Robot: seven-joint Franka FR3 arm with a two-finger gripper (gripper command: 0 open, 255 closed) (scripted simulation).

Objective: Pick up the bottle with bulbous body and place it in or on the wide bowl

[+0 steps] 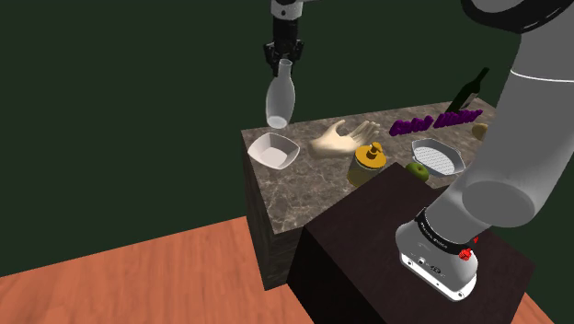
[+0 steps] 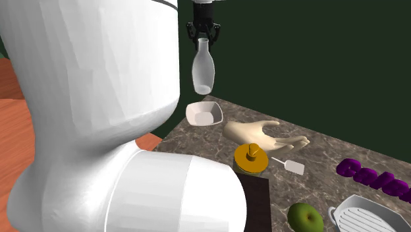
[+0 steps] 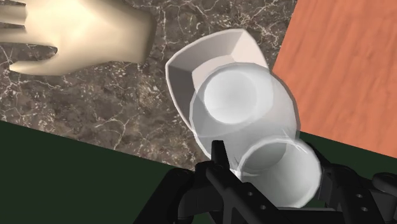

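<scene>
Wrist view: gripper [image 3: 273, 175] clamped on clear bottle [image 3: 236, 102] neck, bowl [image 3: 213, 54] just below; probably glassy, slick, fragile, so neck hold suits.

Brown veined marble counter [image 1: 308, 184]. On top, from the shoulder view's left:
- white bowl [image 1: 274, 150] near the corner
- beige hand model [image 1: 345, 138] just beside the bowl, lying flat
- yellow jar [image 1: 370, 161] with knobbed lid, at the near edge
- small white scoop [image 2: 290, 165] near the jar, apart from it
- green apple [image 1: 419, 170] and grey ribbed dish [image 1: 437, 156], side by side
- purple letters [image 1: 434, 121] and dark bottle [image 1: 469, 92] along the back
</scene>
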